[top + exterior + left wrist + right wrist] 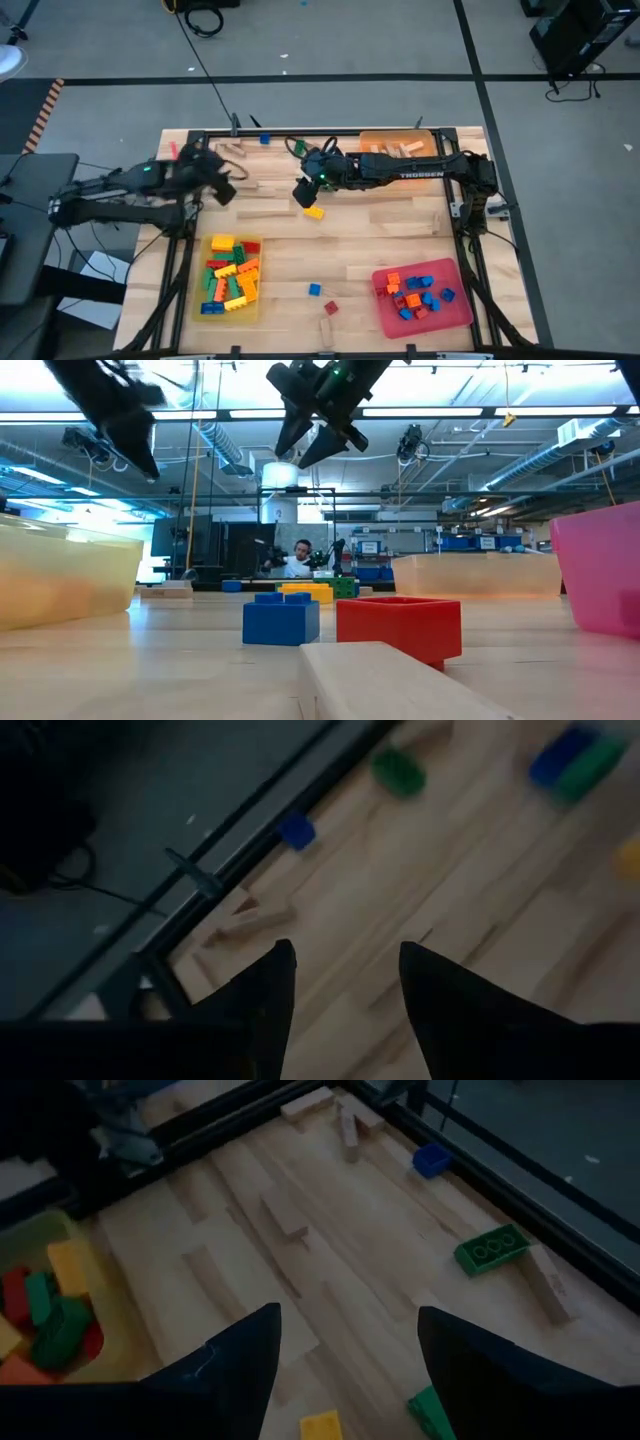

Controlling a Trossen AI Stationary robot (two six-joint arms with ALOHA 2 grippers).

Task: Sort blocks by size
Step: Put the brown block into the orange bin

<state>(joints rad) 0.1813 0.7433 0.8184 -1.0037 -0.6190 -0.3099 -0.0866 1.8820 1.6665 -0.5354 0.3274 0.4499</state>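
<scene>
Blocks are split three ways rn: bigger ones piled in the yellow tray (pixel 252 243) lower left of the high view, small ones in the red tray (pixel 455 310) lower right, tan wooden pieces in the orange tray (pixel 372 137) at the top. Makes sense, one tray per size. Leftovers sit loose on the table (pixel 380 225): a yellow block (pixel 314 212) mid-frame, a green one (pixel 491 1248) and a small blue one (pixel 264 138) near the top edge, plus a blue (pixel 314 290) and red (pixel 330 308) pair low in the centre.

My right gripper (pixel 303 192) hangs high over the table near the yellow block w/ jaws apart, nothing in them, prob lining up for that pick imo. Left gripper (pixel 224 190) hovers up left over bare wood near some tan pieces (pixel 250 917), fingers spread and empty too, kept clear so the arms don't clash.
</scene>
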